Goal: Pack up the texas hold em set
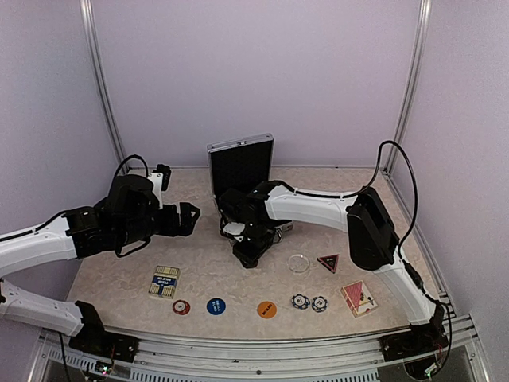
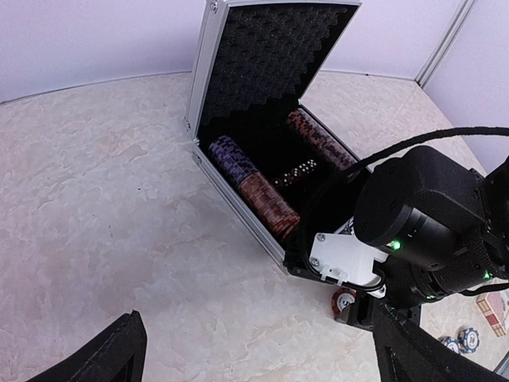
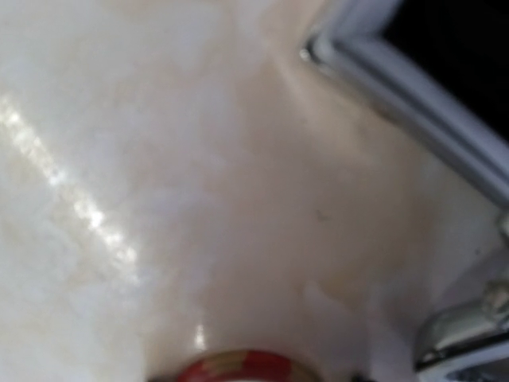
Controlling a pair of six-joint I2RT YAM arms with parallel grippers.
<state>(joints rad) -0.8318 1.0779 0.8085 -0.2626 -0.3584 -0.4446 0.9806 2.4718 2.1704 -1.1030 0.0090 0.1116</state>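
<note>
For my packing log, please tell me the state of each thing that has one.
Case: open, lid upright.
Chip rows: packed inside the case.
Left fingers: wide open, empty.
Right fingers: down at a red chip, grip unclear.
Blue deck, red deck: lying loose, unpacked.
Blue disc, orange disc: loose, unpacked.

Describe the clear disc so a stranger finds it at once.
Start at the silver case standing at the back. Go nearer and rightward to a dark triangle; the disc lies just left of it. It alone is see-through.
</note>
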